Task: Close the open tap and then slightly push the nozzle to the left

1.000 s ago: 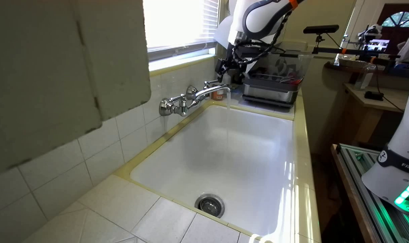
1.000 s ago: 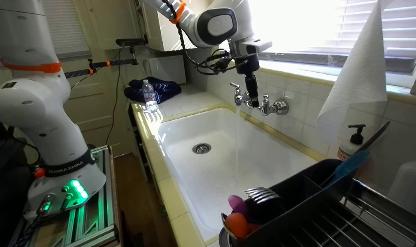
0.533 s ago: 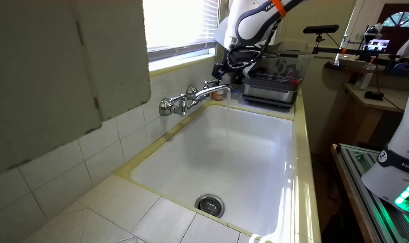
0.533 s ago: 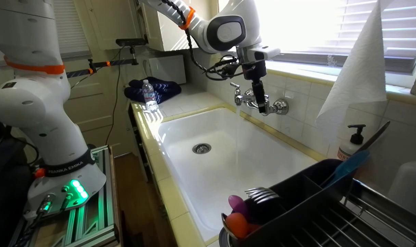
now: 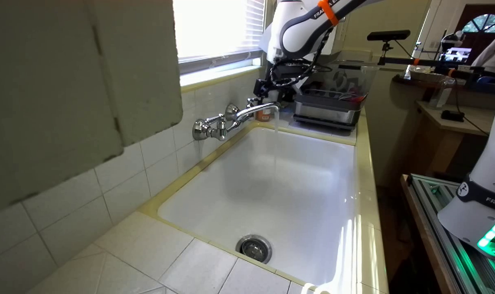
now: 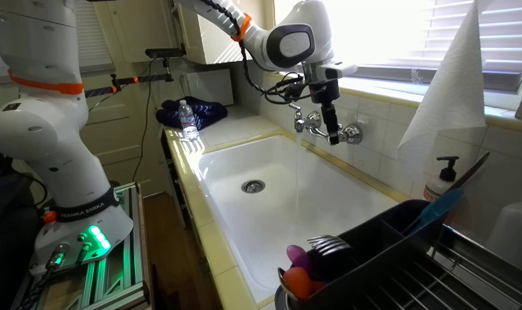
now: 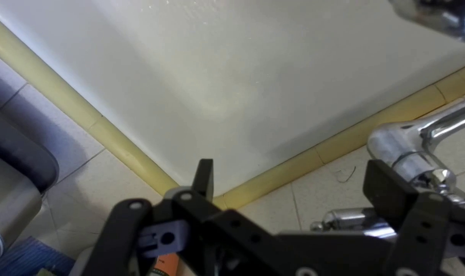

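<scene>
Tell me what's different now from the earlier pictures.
In an exterior view, the arm and its pincer have moved right and down, now in front of part of the tap; contact is unclear. Nothing was visibly taken hold of or let go; the pincer is open. The spout hasn't shifted, and water still runs into the sink.

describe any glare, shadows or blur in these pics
In both exterior views, much of the window is blown out to white; in an exterior view, light glares in stripes by the foot of the water bottle; in the wrist view, shadow darkens tiles at left, the tap shows bright reflections, and the gripper has no obvious motion blur.
</scene>
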You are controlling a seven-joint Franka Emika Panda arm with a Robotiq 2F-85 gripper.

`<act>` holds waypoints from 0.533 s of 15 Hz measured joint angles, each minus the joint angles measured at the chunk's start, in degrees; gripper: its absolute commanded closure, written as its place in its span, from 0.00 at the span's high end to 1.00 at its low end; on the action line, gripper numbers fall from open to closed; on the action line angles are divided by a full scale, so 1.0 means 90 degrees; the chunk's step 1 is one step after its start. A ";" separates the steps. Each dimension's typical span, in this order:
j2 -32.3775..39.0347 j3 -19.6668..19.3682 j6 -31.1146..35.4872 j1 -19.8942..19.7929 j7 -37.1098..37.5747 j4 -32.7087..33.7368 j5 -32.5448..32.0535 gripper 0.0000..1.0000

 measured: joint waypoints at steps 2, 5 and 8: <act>0.0051 -0.0017 -0.0001 0.0003 0.0000 0.0068 0.0000 1.00; 0.0126 -0.0043 -0.0018 0.0012 -0.0011 0.0174 0.0000 1.00; 0.0177 -0.0052 -0.0045 0.0012 -0.0090 0.0254 0.0001 1.00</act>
